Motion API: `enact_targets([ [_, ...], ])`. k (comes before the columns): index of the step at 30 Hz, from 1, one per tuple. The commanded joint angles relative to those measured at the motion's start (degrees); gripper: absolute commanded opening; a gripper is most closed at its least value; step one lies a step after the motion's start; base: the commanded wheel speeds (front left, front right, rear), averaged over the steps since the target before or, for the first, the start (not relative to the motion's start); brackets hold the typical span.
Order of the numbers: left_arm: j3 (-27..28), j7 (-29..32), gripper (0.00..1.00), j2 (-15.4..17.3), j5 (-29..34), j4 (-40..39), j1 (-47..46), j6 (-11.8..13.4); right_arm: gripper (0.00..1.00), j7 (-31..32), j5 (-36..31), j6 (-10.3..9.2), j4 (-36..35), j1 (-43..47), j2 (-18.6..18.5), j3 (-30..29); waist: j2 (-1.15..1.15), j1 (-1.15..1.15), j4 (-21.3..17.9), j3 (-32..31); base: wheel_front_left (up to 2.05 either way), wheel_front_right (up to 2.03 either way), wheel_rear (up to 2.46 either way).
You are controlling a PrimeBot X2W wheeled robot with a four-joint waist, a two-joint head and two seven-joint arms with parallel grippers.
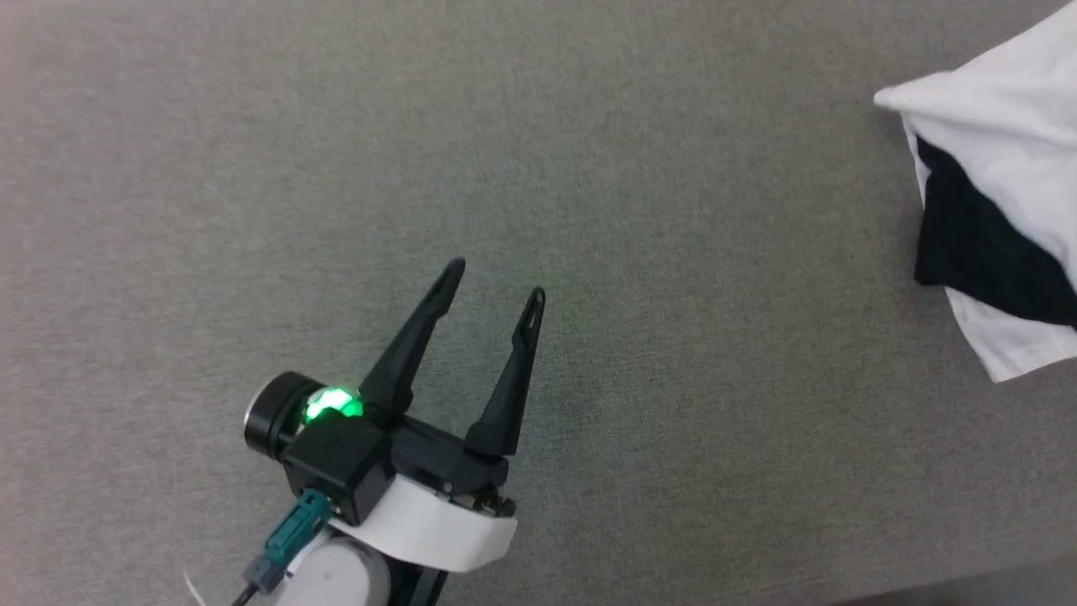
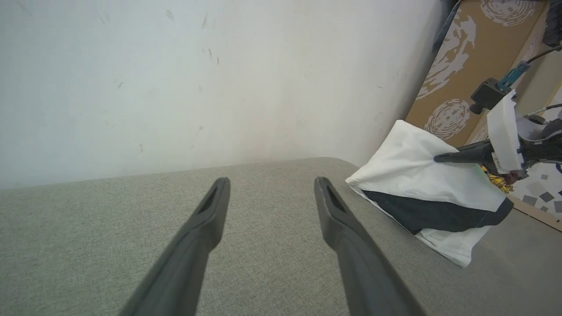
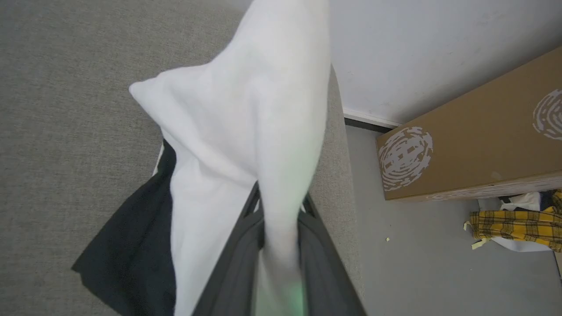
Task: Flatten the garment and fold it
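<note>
Item: garment [image 1: 1001, 143], one white T-shirt with a black sleeve [image 1: 976, 244] showing. Location: right edge of the grey fabric-covered worktop [image 1: 252, 168], close to the far corner by the wall [image 2: 175, 66]. It is gathered up into a peak, with its lower folds apparently resting on the cover. Tool state: the right gripper [image 3: 280, 208] has its fingers drawn in on a bunched ridge of white cloth, which runs up between them and drapes away on both sides. The left gripper [image 1: 495, 280] has its fingers spread wide and empty, above bare worktop and well apart from the shirt. Handling, by judgement: light, soft and wholly limp; it hangs from whatever point is pinched and holds no shape of its own. Not fragile. Probably not slippery; the woven cover is likely to drag on it rather than let it slide, so lifting should spread it better than pulling. Layers may come up together in one pinch. Recommended hold: an edge rather than the middle of the body, such as the free white corner [image 2: 461, 256] lying lowest toward the left gripper, or a shoulder seam beside the sleeve. Two holds far apart along one edge should let the cloth hang flat. Print and neck trim: cannot tell where they lie.
</note>
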Motion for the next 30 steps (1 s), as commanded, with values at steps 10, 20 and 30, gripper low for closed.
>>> enact_targets([
  [10, -0.82, -0.07, 1.0, 1.63, 4.97, -3.69, -6.62, 0.56, 0.0, -7.15, -3.11, -0.13, 8.8, -7.44, -5.6, -0.25, 0.0, -0.01, -3.31, 14.14, 0.0, 0.0, 0.0],
  [20, -0.65, -0.14, 1.0, 3.09, 8.68, -5.38, -8.32, 2.09, 0.0, -12.75, -7.37, -0.13, 18.74, -12.34, -7.12, -2.19, 0.0, -0.01, -2.88, 18.98, 0.0, 0.0, 0.0],
  [30, 0.4, 0.51, 1.0, 1.65, 7.49, -6.83, -8.25, 4.34, 1.0, -17.68, -9.81, -0.13, 25.77, -16.25, -5.75, -0.67, 0.0, -0.01, -2.42, 19.86, 0.0, 0.0, 0.0],
])
